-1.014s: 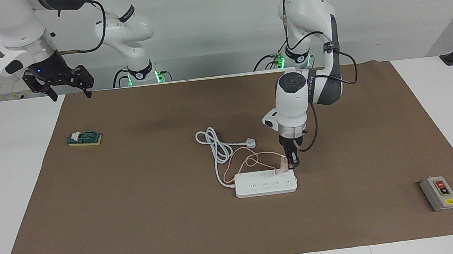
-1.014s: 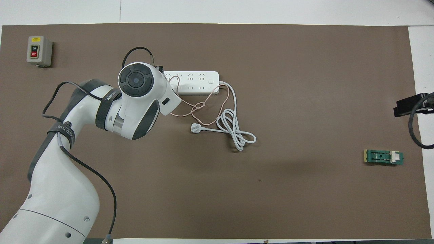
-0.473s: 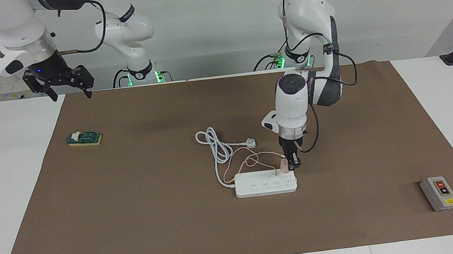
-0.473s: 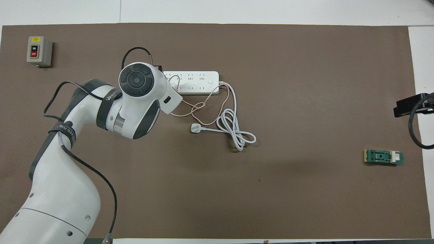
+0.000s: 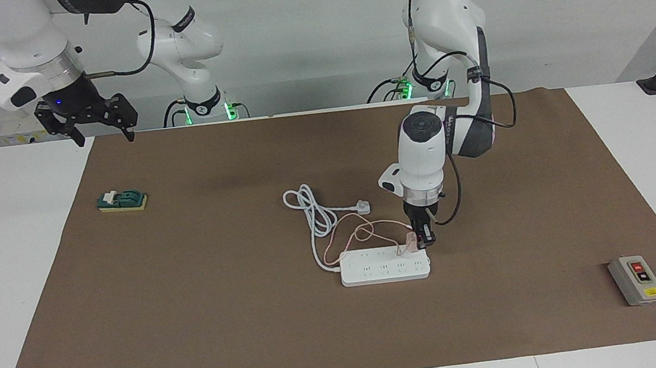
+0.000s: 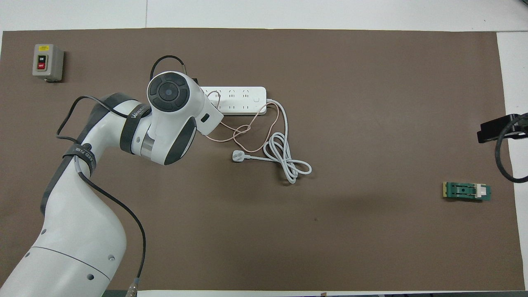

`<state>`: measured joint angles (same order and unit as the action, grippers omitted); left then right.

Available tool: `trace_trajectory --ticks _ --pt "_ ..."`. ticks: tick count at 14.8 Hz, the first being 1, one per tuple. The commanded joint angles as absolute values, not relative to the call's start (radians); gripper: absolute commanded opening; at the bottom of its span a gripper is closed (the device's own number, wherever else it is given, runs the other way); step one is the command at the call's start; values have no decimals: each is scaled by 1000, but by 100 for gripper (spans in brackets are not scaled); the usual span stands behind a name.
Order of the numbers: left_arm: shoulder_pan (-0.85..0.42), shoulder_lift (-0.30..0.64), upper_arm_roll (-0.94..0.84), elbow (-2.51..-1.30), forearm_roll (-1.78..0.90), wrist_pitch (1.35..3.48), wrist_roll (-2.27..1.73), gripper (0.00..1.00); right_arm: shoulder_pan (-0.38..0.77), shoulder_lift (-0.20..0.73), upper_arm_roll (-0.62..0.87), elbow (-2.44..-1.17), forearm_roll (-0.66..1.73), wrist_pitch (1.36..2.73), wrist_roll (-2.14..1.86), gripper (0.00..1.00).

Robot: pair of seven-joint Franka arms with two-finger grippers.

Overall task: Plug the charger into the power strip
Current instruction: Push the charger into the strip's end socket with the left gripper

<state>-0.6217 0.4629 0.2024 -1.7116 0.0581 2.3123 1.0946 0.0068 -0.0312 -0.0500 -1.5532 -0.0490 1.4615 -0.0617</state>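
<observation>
Over the past second the left hand [image 5: 423,240], clenched on the pink charger [image 5: 411,242], has sunk slightly, so the charger now sits on the power strip [image 5: 384,265] near the counter's middle, at its end toward the left arm; insertion looks nearly finished. The right hand [image 5: 91,120] waits, released, over the counter's side edge.

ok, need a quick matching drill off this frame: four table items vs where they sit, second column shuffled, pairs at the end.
Items
1. small pale pink cube-shaped charger
2. long flat white power strip
3. grey box with red and black buttons
4. small green block with a white piece

Places
A. toward the right arm's end of the table
B. mid-table, under the charger
C. toward the left arm's end, farther from the robots than the strip
D. in the left gripper, at the strip

Pairs: 1-D, 2-B, 3-C, 4-A
</observation>
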Motion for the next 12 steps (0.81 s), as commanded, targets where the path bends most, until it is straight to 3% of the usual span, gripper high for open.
trace_trajectory --ticks 1,6,9,12 --pt "-614 521 203 -1625 -17 2191 1089 0 2 -58 -44 -1585 -63 1470 -87 100" --pt "-569 563 158 -1579 -23 2166 1094 0 -2 -58 -44 -1585 -63 1468 -86 100" --pt "-493 688 75 -1384 -44 2021 1110 0 -2 -60 -44 -1585 -63 1468 -86 100" --pt "-471 709 51 -1361 -41 2031 1199 0 -2 -60 -44 -1585 -63 1468 -86 100"
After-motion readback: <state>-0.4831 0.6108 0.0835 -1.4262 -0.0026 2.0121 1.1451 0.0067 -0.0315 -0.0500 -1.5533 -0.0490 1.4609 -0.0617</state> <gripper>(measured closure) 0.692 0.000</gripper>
